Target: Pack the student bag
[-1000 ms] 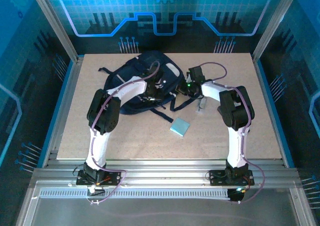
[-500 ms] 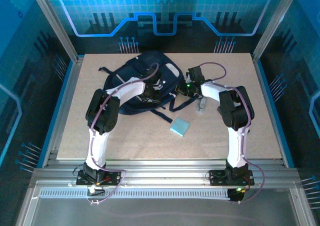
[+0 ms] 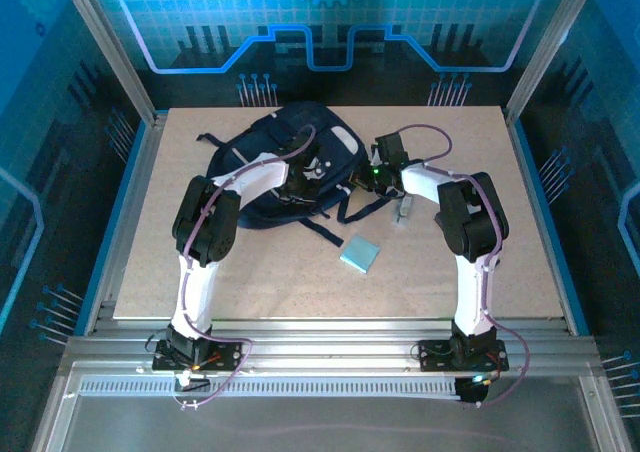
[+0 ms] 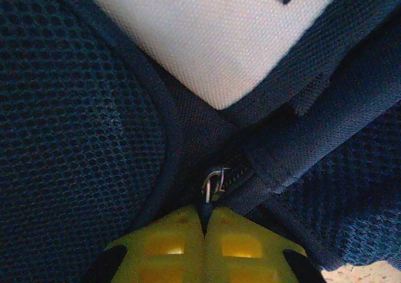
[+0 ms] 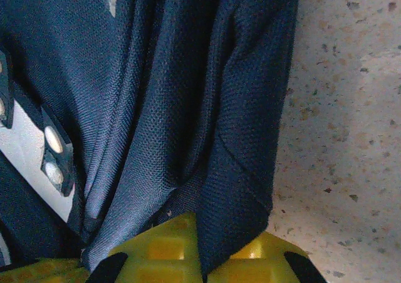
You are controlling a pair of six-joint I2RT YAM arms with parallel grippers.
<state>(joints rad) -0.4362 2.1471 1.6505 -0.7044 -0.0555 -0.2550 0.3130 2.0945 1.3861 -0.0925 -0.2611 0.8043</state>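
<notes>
The student bag (image 3: 280, 142), dark navy with pale patches, lies flat at the far middle of the table. My left gripper (image 3: 305, 179) rests on its middle. In the left wrist view its yellow fingers (image 4: 169, 245) are shut on the dark zip pull (image 4: 205, 219) below a small metal ring (image 4: 213, 183), between navy mesh and a pale patch (image 4: 213, 39). My right gripper (image 3: 357, 180) is at the bag's right edge. In the right wrist view it is shut on a fold of the navy fabric (image 5: 244, 170), held just above the table.
A light blue book (image 3: 359, 253) lies flat on the table in front of the bag, between the arms. A small grey object (image 3: 403, 210) sits beside the right forearm. Black straps (image 3: 325, 229) trail from the bag toward the book.
The left arm has shifted slightly over the bag, its elbow drawing in a little. The right arm and the book are where they were.
</notes>
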